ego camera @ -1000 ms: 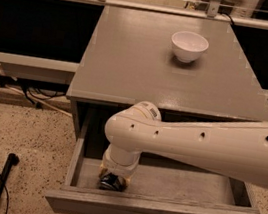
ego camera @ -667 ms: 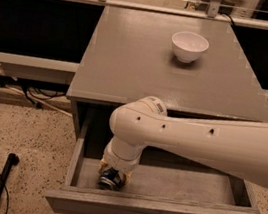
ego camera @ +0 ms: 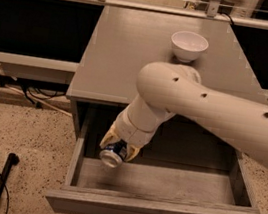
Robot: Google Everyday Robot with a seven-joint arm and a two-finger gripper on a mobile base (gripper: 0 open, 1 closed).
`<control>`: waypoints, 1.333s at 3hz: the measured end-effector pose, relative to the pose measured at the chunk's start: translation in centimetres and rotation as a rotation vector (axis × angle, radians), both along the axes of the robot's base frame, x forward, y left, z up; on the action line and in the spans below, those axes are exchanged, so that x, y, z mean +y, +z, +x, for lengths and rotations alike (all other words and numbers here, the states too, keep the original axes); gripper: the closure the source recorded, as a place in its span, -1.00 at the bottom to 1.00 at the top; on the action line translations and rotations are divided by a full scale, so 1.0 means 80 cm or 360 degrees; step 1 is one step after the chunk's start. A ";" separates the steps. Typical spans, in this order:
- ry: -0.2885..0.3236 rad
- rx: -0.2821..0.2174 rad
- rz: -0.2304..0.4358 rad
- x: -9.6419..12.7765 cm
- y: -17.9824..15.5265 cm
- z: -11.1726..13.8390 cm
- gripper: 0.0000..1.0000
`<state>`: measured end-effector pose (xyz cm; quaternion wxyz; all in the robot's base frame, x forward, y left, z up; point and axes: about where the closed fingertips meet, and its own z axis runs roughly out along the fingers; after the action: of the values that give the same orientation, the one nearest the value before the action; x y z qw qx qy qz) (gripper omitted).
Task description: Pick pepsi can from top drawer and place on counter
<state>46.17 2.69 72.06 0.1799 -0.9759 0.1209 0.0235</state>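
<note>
We see the gripper over the left end of the open top drawer, its yellowish fingers clamped on either side of the pepsi can — the can tilted, one silver end facing us. The pale arm reaches in from the right across the counter, where a white bowl sits toward the back.

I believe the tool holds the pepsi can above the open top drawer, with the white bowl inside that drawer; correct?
Not quite: the camera view shows the white bowl on the counter. The tool does hold the pepsi can above the open top drawer.
</note>
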 end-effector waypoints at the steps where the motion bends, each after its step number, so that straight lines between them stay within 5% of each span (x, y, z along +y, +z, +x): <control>1: 0.0086 -0.0087 0.0094 0.001 0.066 0.020 0.20; 2: 0.0124 -0.0151 0.0168 -0.002 0.108 0.038 0.20; 4: 0.0125 -0.0170 0.0182 -0.005 0.119 0.043 0.15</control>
<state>49.62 2.32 81.58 0.2404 -0.9679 0.0714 -0.0146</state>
